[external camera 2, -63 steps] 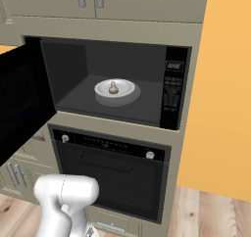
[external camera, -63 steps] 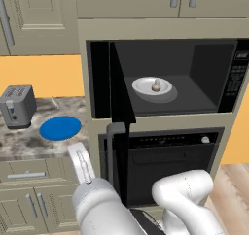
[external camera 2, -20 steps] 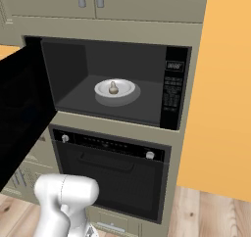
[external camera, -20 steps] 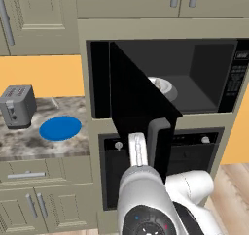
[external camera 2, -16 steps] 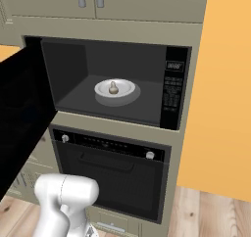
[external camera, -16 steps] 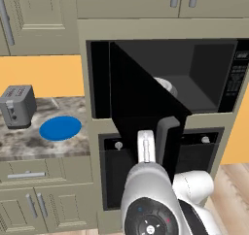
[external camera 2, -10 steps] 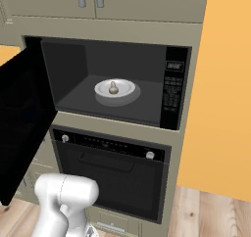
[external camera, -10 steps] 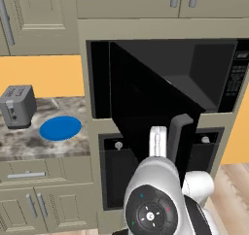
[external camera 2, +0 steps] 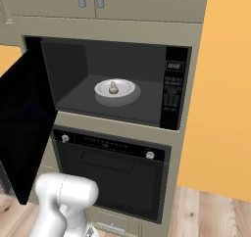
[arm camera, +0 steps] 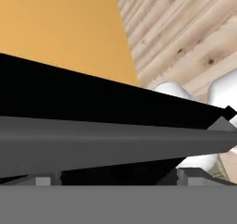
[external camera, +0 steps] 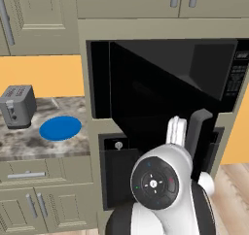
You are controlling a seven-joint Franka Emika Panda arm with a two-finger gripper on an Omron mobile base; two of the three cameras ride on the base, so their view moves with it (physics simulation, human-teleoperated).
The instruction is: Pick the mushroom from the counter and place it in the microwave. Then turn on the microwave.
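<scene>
The mushroom stands on the white turntable plate inside the microwave. Its black door hangs partly swung on the left in the right base view. From the left base view the door covers most of the cavity, and my white hand sits against it beside the grey bar handle. In the hand view the handle runs across just ahead of my gripper, which is open, a fingertip at each side with nothing between them. The counter lies to the left.
A grey toaster and a blue round plate rest on the counter. The black oven sits under the microwave. An orange wall and wood floor are to the right.
The hand has moved right along the microwave door, and the door has swung further toward shut, now hiding the plate in the left base view. The jaws stayed open.
</scene>
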